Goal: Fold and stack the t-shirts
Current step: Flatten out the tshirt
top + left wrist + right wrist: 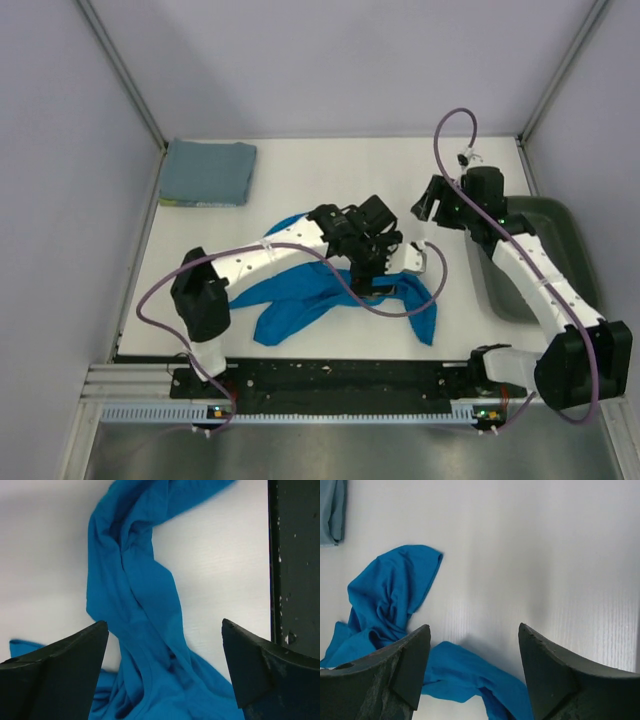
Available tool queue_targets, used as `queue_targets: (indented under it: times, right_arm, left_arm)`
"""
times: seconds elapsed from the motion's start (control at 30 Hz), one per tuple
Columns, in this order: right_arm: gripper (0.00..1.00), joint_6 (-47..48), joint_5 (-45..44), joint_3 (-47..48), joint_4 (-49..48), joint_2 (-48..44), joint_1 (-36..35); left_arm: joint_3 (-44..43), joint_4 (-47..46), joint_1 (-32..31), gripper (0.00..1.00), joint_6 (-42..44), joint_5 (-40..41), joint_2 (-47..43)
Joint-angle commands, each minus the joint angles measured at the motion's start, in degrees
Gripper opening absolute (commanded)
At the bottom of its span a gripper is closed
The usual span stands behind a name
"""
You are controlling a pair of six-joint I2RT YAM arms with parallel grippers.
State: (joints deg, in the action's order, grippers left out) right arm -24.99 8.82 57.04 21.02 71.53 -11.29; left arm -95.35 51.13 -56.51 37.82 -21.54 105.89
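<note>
Left gripper (164,624) jaws spread, empty, over the twisted cobalt t-shirt (135,605) lying mid-scene; right gripper (474,627) likewise apart, empty. The folded grey-blue t-shirt (208,172) sits far-left. Best to pinch two shoulder corners, then pull flat before folding.

1. Crumpled shirt (300,295): plain bright cobalt blue.
2. Folded shirt (208,172): plain dusty grey-blue.
3. Counter (330,170): white.
4. Tray (565,235): dark green.
5. Left tool (164,625), right tool (474,626): black.
6. Left arm (270,258), right arm (535,275): white, black joints.
7. Cables (438,135): purple.
</note>
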Motion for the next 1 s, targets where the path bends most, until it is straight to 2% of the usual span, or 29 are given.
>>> queue_targets:
  times: [0.0,0.13,0.23,0.37,0.47,0.63,0.8,0.83,0.87,0.9,0.93,0.97]
  right_arm:
    - [0.70,3.3,-2.5,-3.4,6.1,-2.1,-1.4]
    - [0.70,3.8,-4.9,-6.8,9.1,-1.7,-7.9]
    - [0.71,2.7,-6.4,-9.1,12.1,0.3,-12.4]
    - [0.71,0.1,-8.5,-12.8,13.4,-0.8,-13.8]
    - [0.72,-0.6,-11.4,-14.7,13.6,-2.4,-13.8]
    - [0.77,-0.8,-9.0,-16.7,11.7,-1.7,-13.8]
    - [0.76,-0.1,-4.7,-19.1,5.4,6.9,-12.5]
    - [0.73,0.3,-4.7,-18.7,4.7,9.0,-12.6]
    - [0.57,0.9,-4.5,-17.9,4.6,11.4,-12.5]
    - [0.36,1.4,-3.8,-17.3,4.6,12.6,-12.6]
    - [0.21,2.0,-3.2,-16.9,4.7,12.9,-12.5]
    - [0.08,2.2,-2.6,-16.5,4.7,12.6,-12.6]
  left_arm:
    - [6.3,0.6,1.9,0.98,3.0,4.9,-13.9]
    - [19.9,0.6,8.7,0.99,3.7,9.1,-26.4]
    - [30.8,4.0,14.1,0.99,5.6,11.3,-34.3]
    - [47.1,5.8,14.5,0.99,9.4,11.9,-43.3]
    - [57.3,-0.6,14.5,0.99,9.1,14.7,-47.8]
    - [65.5,-10.3,13.5,0.98,9.5,17.2,-46.3]
    - [68.4,-22.6,12.3,0.98,7.7,28.1,-34.2]
    - [68.4,-25.1,12.4,0.97,6.9,30.7,-32.0]
    - [68.1,-26.9,12.4,0.94,6.1,32.9,-29.6]
    - [67.4,-27.1,12.4,0.88,5.6,33.8,-27.8]
    - [66.3,-26.2,12.5,0.67,4.9,34.3,-26.3]
    - [65.0,-25.2,12.5,0.40,4.6,34.5,-25.4]
